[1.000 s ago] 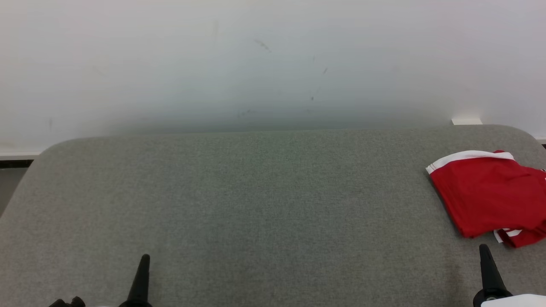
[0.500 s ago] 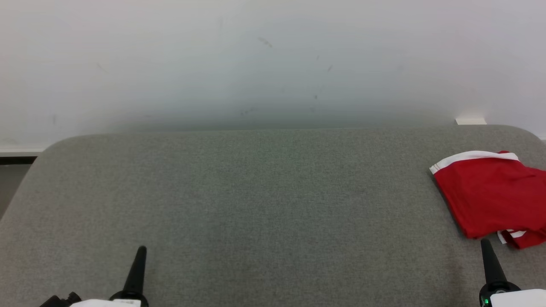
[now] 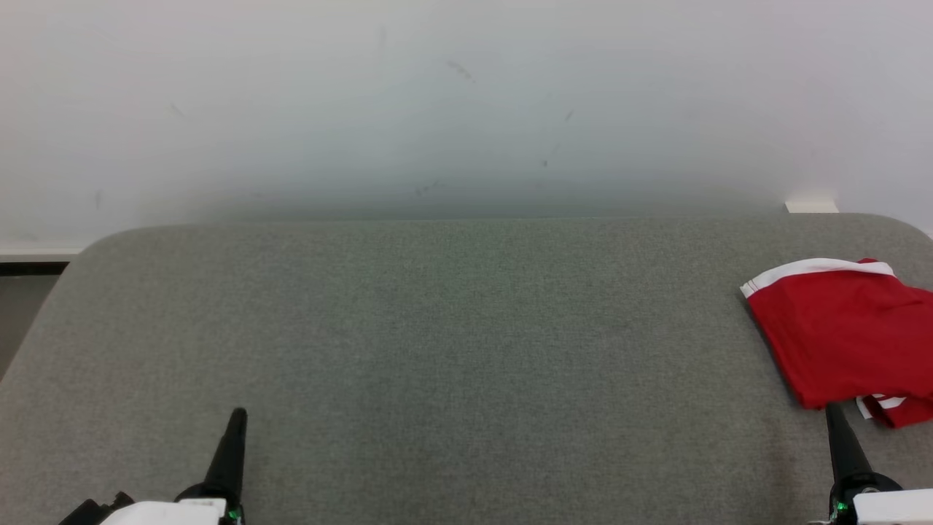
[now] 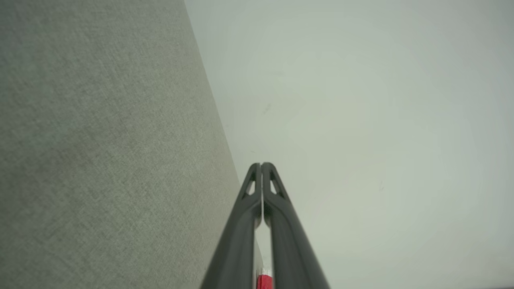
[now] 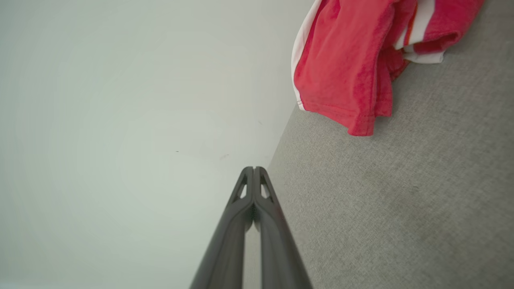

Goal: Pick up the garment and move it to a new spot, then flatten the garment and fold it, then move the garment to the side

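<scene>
On the left, the left gripper (image 3: pixel 235 423), two long dark fingers pressed shut and empty, reaches a little higher over the flat grey cloth-covered table (image 3: pixel 452 328) than a second ago, and more of its white arm (image 3: pixel 164 512) shows. On the far right, the folded red cloth garment with white edges (image 3: pixel 838 328) lies on the table where it was; only the view has slid. Just in front of it the right gripper (image 3: pixel 833 417), also shut and empty, has crept closer to its near edge.
</scene>
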Motion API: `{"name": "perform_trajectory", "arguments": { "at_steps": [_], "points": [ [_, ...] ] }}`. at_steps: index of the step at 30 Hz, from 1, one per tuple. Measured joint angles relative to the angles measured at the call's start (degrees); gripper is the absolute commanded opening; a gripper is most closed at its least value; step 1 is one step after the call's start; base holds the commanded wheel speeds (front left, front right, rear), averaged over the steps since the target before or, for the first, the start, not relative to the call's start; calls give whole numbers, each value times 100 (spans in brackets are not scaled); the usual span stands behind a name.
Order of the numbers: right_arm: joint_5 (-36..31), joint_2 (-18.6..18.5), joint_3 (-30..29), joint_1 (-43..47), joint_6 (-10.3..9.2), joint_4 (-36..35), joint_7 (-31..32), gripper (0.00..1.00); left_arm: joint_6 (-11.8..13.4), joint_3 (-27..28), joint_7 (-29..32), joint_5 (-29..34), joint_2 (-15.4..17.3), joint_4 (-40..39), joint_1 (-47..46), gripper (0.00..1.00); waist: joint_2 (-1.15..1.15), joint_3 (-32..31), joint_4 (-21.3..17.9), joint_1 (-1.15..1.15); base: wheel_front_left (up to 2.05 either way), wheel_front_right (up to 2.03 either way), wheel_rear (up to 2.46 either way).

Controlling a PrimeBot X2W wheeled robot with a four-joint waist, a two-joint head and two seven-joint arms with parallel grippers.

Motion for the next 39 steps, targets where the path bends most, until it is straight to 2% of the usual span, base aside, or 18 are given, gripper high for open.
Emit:
{"name": "perform_trajectory", "arguments": {
  "at_steps": [29, 39],
  "points": [
    [1240, -5, -97, -175, -1, -54, 303, 0, -35, 144, 297, -1213, 23, 81, -265, 0, 0, 55, 110, 0, 0, 0, 0],
    [1278, -5, -100, -181, -1, -56, 305, 0, -35, 155, 310, -1236, 23, 83, -277, 0, 0, 56, 112, 0, 0, 0, 0]
  ]
}}
